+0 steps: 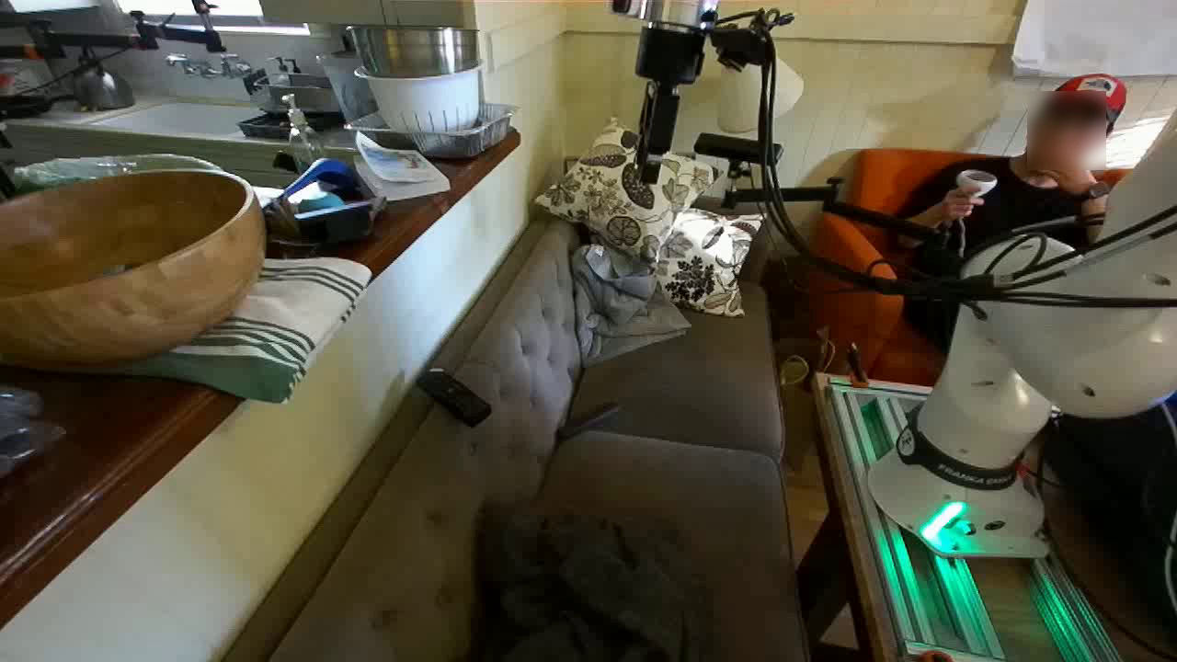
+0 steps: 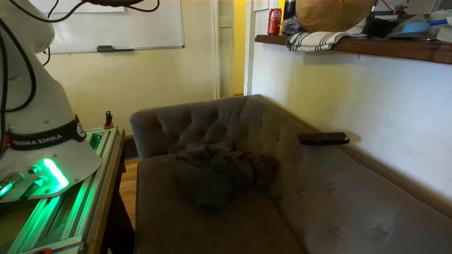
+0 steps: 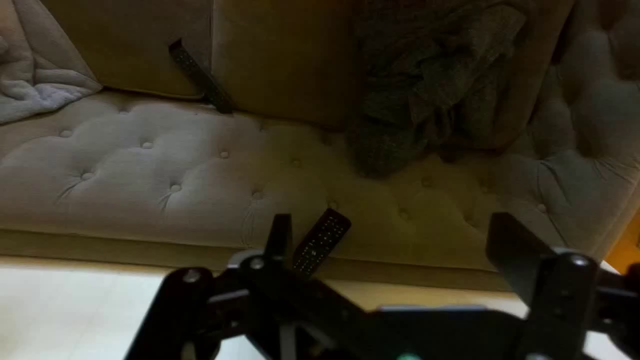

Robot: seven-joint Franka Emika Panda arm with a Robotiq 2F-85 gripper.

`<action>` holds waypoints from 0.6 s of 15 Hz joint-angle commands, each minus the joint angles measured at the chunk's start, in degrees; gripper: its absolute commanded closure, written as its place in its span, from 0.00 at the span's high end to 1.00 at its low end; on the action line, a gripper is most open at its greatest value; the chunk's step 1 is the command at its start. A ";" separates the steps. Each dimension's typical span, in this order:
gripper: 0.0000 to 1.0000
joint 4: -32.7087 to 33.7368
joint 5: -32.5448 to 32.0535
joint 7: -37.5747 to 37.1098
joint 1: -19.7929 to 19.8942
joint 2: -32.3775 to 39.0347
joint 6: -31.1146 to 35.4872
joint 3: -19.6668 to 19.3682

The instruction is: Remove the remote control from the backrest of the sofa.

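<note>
The remote control (image 1: 453,397) is a slim black bar lying across the top edge of the tufted grey-brown backrest (image 1: 524,363). It also shows on the backrest in an exterior view (image 2: 323,138) and in the wrist view (image 3: 322,241), where the left finger partly covers its lower end. The sofa (image 1: 685,377) runs below, with flat seat cushions. My gripper (image 1: 651,175) hangs pointing down, high above the sofa and apart from the remote. In the wrist view my gripper (image 3: 390,225) has its fingers wide apart with nothing between them; the remote appears beside the left fingertip.
A second black remote (image 3: 200,75) lies at the seat's rear gap. A dark crumpled blanket (image 2: 219,173), a grey cloth (image 1: 621,299) and patterned pillows (image 1: 708,262) rest on the sofa. A wooden counter (image 1: 441,216) with a wooden bowl (image 1: 129,267) juts above the backrest. A person sits in the orange armchair (image 1: 855,267).
</note>
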State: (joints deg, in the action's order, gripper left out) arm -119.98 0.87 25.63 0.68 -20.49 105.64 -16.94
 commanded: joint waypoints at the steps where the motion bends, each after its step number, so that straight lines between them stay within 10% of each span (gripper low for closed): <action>1: 1.00 0.15 0.58 0.47 1.63 0.23 -0.15 1.35; 9: 1.00 -1.39 3.86 1.98 1.69 5.76 7.46 0.38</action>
State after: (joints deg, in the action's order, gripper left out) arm -120.55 1.95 26.06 1.10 -18.22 108.50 -16.85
